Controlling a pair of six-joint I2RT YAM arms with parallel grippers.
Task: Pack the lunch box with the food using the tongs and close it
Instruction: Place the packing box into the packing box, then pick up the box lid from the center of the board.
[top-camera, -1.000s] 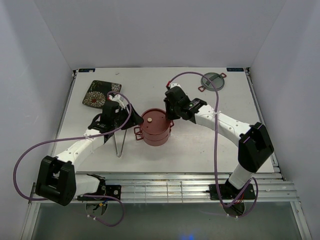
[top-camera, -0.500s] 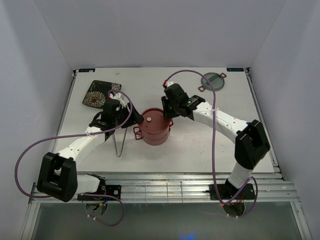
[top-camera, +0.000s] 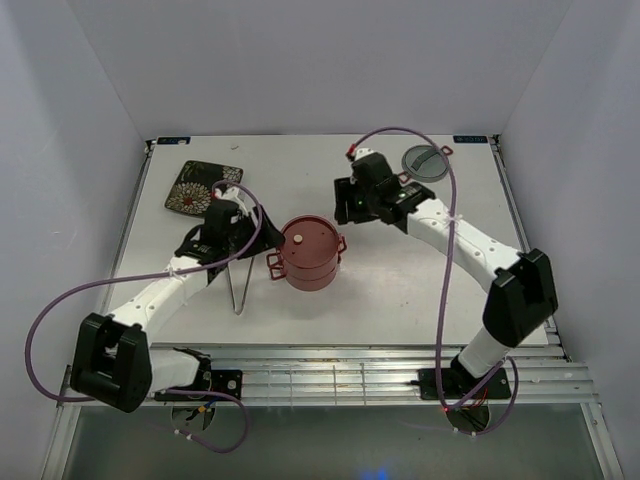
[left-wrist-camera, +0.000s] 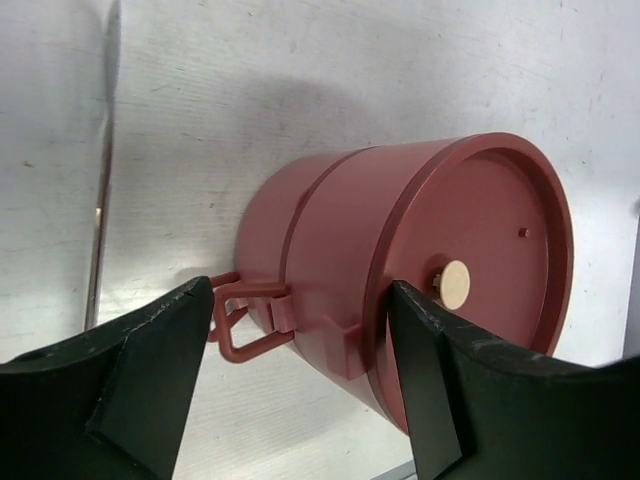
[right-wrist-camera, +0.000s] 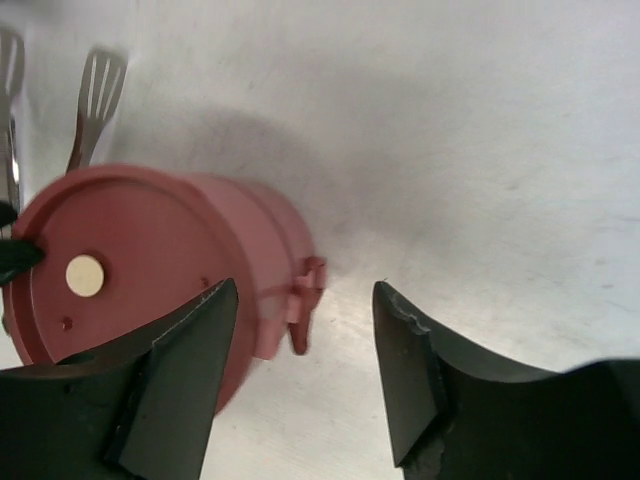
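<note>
One lunch box (top-camera: 310, 253), mid-table, upright: two dark-red round bowls stacked, a flat red disc lid on top with one small cream knob (left-wrist-camera: 455, 283). Smooth matte plastic. Red loop handles on both sides.

One pair of tongs (top-camera: 237, 285), thin shiny metal, narrow V, flat on the table just left of the box; the slotted tips (right-wrist-camera: 95, 95) point away from the bases. Nothing holds them.

One grey round metal lid (top-camera: 425, 160) with red side loops, far right corner, well apart from the box.

One dark square plate (top-camera: 203, 187), floral pattern, far left.

Two arms, white with black claws. Left gripper (left-wrist-camera: 298, 330): released, fingers spread wide, low beside the box's left handle (left-wrist-camera: 240, 330). It grips nothing; can't tell if it touches.

Right gripper (right-wrist-camera: 305, 290): released, jaws apart, empty, up behind the box on its right.

Table (top-camera: 400, 290) is white, flat and a bit scuffed.
</note>
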